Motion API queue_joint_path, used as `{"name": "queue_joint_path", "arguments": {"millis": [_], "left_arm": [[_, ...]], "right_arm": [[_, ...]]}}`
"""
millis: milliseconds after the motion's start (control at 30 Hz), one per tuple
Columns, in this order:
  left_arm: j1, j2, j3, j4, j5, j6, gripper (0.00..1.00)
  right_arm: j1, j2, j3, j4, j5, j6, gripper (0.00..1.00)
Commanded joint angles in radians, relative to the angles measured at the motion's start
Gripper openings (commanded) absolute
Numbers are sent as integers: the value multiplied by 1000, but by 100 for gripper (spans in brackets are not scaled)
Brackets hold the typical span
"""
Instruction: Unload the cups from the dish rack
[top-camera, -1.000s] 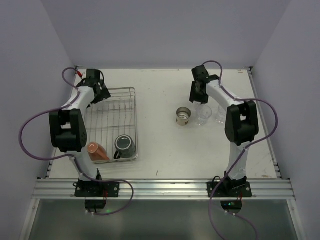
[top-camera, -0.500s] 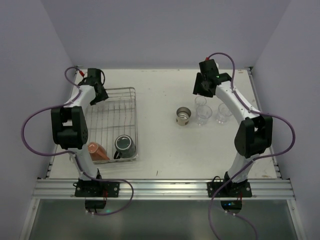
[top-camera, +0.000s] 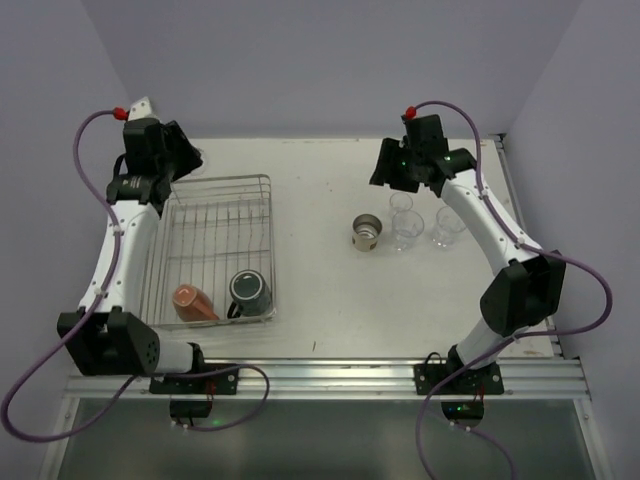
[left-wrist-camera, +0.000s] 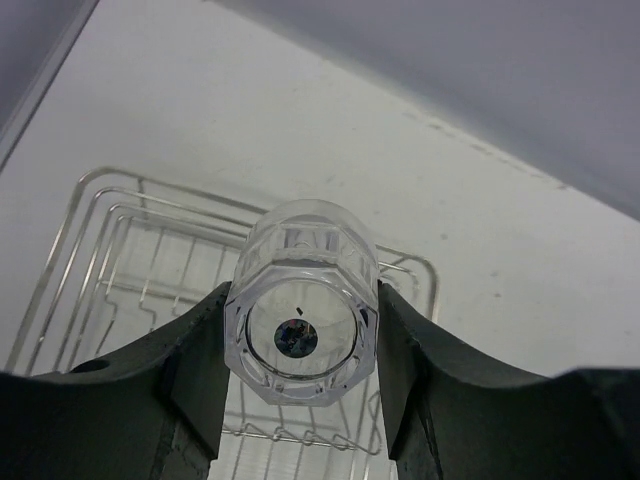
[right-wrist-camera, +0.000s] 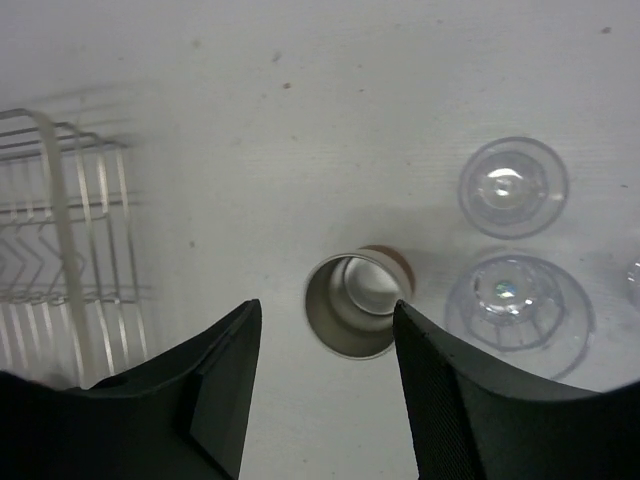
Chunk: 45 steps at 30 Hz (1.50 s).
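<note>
Step in hand: transfer of one cup out of the dish rack (top-camera: 215, 250). The left end effector (left-wrist-camera: 300, 345) is closed on a clear glass (left-wrist-camera: 305, 255), one finger pressed against each side of its faceted wall. The glass hangs above the far end of the dish rack, clear of the wires. Whether its base or its mouth faces the wrist camera cannot be told.

The right end effector (right-wrist-camera: 325, 330) stands with its fingers well apart and holds nothing. It hovers to the right of the dish rack, above the cups that are already unloaded. These stand on the counter (top-camera: 320, 300), well apart from the dish rack on its right side. The beige cup (top-camera: 367, 232) is nearest the rack. Three clear glasses (top-camera: 407, 230) stand just beyond it, farther from the rack.

Two cups lie inside the dish rack, both at its near end. The orange-red cup (top-camera: 193, 302) rests on its side in the near-left corner. The dark mug (top-camera: 249, 291) sits in the near-right corner, with its handle toward the orange-red cup.

By this count the task appears a little over half done.

The next move calls for the left arm to carry the held glass rightward, past the right wall of the dish rack. It should hand the glass to the right end effector and open only once that one has closed on it. The smooth wall of the glass may slip if the arm swings sharply. The right end effector, being free, is placed to take the glass from the left one.
</note>
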Motion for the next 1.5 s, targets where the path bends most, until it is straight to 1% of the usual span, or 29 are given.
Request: {"name": "queue_joint_path", "arguments": {"millis": [0, 33, 67, 100, 133, 167, 200, 233, 267, 300, 333, 367, 400, 433, 467, 500, 533, 567, 600, 633, 667, 700, 733, 767, 833, 967, 1300, 1467], "left_arm": [[8, -105, -71, 116, 236, 3, 0], [8, -154, -132, 159, 326, -15, 0], [8, -174, -166, 197, 371, -27, 0], [6, -196, -201, 286, 414, -41, 0], [8, -228, -237, 338, 469, -55, 0], [8, -237, -304, 384, 568, -85, 0], [6, -259, -338, 493, 619, -107, 0], [8, -269, -420, 588, 718, -166, 0], [8, -280, -465, 662, 762, -202, 0], [8, -295, -505, 810, 799, -243, 0], [6, -302, -543, 890, 855, -323, 0], [6, -308, -609, 958, 876, -360, 0], [6, -312, -640, 1091, 894, -398, 0], [3, -323, -669, 1163, 920, -473, 0], [0, -328, -695, 1223, 931, -501, 0], [-10, -329, -728, 1318, 942, -521, 0], [-15, -337, -739, 1349, 948, -539, 0], [-17, -339, -743, 1363, 949, -537, 0], [-64, -342, -746, 1377, 951, -531, 0], [-78, -345, -745, 1380, 948, -514, 0], [-95, -346, -743, 1379, 943, -506, 0], [-125, -343, -743, 1376, 939, -500, 0], [-139, -343, -743, 1376, 931, -486, 0], [-154, -343, -745, 1370, 923, -480, 0], [-185, -339, -745, 1362, 908, -463, 0], [-216, -332, -749, 1362, 896, -458, 0], [-217, -328, -749, 1347, 894, -446, 0], [-225, -317, -757, 1357, 888, -451, 0]], "right_arm": [[8, -43, -14, 86, -267, 40, 58], [8, -43, -18, 108, -355, 64, 58], [9, -45, -21, 122, -393, 64, 58], [9, -49, -24, 141, -435, 87, 57], [11, -54, -29, 159, -477, 101, 57], [12, -58, -46, 206, -555, 136, 57], [11, -68, -55, 231, -596, 153, 57], [11, -69, -72, 288, -686, 175, 57], [11, -72, -81, 320, -730, 226, 57], [11, -74, -96, 358, -776, 259, 57], [12, -74, -130, 457, -823, 299, 57], [12, -71, -147, 504, -906, 378, 57], [14, -69, -168, 567, -940, 420, 57], [17, -68, -212, 696, -971, 466, 57], [21, -63, -230, 758, -999, 547, 57], [28, -57, -245, 809, -1035, 582, 56], [34, -51, -266, 908, -1054, 622, 56], [40, -34, -274, 961, -1069, 705, 56], [49, -25, -283, 1021, -1095, 750, 56], [69, -13, -291, 1129, -1108, 794, 56], [78, 13, -291, 1174, -1117, 877, 56], [100, 26, -291, 1214, -1121, 912, 56], [110, 38, -288, 1292, -1123, 948, 55], [118, 59, -287, 1329, -1123, 1012, 55], [140, 73, -287, 1404, -1111, 1067, 55], [156, 84, -276, 1425, -1094, 1081, 54], [158, 76, -284, 1448, -1089, 1101, 53], [170, 99, -273, 1546, -1100, 1187, 49]]}}
